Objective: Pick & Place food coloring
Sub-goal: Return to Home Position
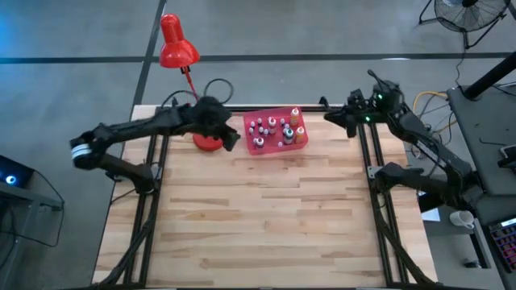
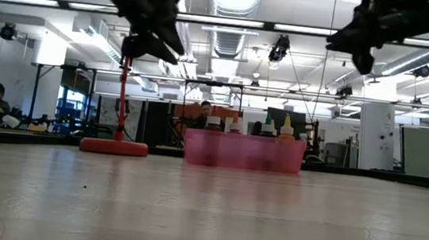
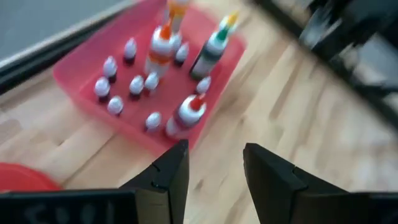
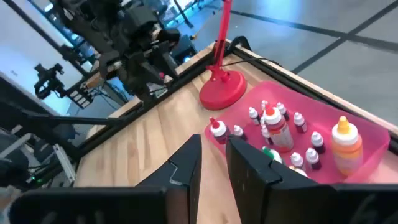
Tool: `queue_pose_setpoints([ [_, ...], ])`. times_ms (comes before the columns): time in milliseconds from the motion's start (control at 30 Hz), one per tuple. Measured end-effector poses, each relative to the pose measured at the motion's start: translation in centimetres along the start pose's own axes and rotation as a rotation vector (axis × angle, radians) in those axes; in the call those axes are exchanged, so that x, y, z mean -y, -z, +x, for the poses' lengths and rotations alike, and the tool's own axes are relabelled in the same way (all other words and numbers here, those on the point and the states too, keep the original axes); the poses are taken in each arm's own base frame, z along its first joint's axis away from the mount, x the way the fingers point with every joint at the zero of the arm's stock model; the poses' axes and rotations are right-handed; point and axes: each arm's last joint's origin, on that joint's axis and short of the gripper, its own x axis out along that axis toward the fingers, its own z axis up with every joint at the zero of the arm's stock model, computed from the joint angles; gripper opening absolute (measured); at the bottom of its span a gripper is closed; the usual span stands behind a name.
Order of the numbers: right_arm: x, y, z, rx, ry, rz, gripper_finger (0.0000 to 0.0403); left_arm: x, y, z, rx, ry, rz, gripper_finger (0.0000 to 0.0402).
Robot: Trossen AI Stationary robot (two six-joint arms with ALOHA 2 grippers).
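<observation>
A pink tray [image 1: 249,121] stands at the table's far middle. In it stand several food coloring bottles [image 3: 137,84], upright on their bases. Most are small with whitish caps. Taller ones include an orange-banded bottle [image 3: 163,46], a dark green one [image 3: 210,55] and an orange one [image 4: 346,144]. My left gripper [image 1: 234,138] hovers in the air just left of the tray, open and empty [image 3: 214,165]. My right gripper [image 1: 329,118] hangs in the air to the tray's right. Its fingers [image 4: 214,155] stand narrowly apart with nothing between them.
A red desk lamp stands with its round base [image 1: 208,143] right beside the tray's left end, under my left arm, and its head [image 1: 176,44] reaches beyond the far edge. Bare wooden tabletop [image 1: 266,225] spreads over the near half.
</observation>
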Motion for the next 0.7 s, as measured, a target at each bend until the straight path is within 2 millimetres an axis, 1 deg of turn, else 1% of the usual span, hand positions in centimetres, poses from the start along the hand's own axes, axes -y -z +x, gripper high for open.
queue_pose_setpoints([
  [67, -0.8, 0.8, -1.0, 0.048, 0.054, 0.003, 0.0068, -0.2, 0.8, -1.1, 0.069, 0.031, -0.049, 0.0124],
  [133, -1.9, 1.5, -2.1, 0.115, 0.089, -0.026, 0.0068, -0.5, 1.9, -2.0, 0.102, 0.052, -0.146, 0.0124],
  [233, -3.4, 2.6, -3.6, 0.192, 0.102, -0.074, 0.0068, -0.9, 3.5, -2.8, 0.136, 0.076, -0.225, 0.0124],
  [300, -4.0, 3.3, -4.4, 0.230, 0.092, -0.065, 0.0068, -0.6, 4.4, -3.2, 0.171, 0.130, -0.192, 0.0124],
  [433, -4.7, 4.6, -5.5, 0.292, 0.087, -0.034, 0.0068, 0.2, 5.9, -3.6, 0.258, 0.258, -0.062, 0.0124],
  [500, -4.9, 5.1, -6.0, 0.316, 0.074, -0.023, 0.0068, 0.4, 6.5, -3.6, 0.289, 0.297, -0.062, 0.0124],
  [600, -5.4, 5.8, -6.8, 0.358, 0.056, -0.053, 0.0068, 0.5, 7.2, -3.8, 0.304, 0.347, -0.133, 0.0124],
  [633, -5.5, 5.9, -7.1, 0.378, 0.048, -0.074, 0.0068, 0.7, 7.4, -3.9, 0.316, 0.371, -0.126, 0.0124],
  [700, -5.6, 6.3, -7.4, 0.401, 0.045, -0.100, 0.0068, 1.6, 7.9, -4.1, 0.356, 0.461, -0.047, 0.0124],
])
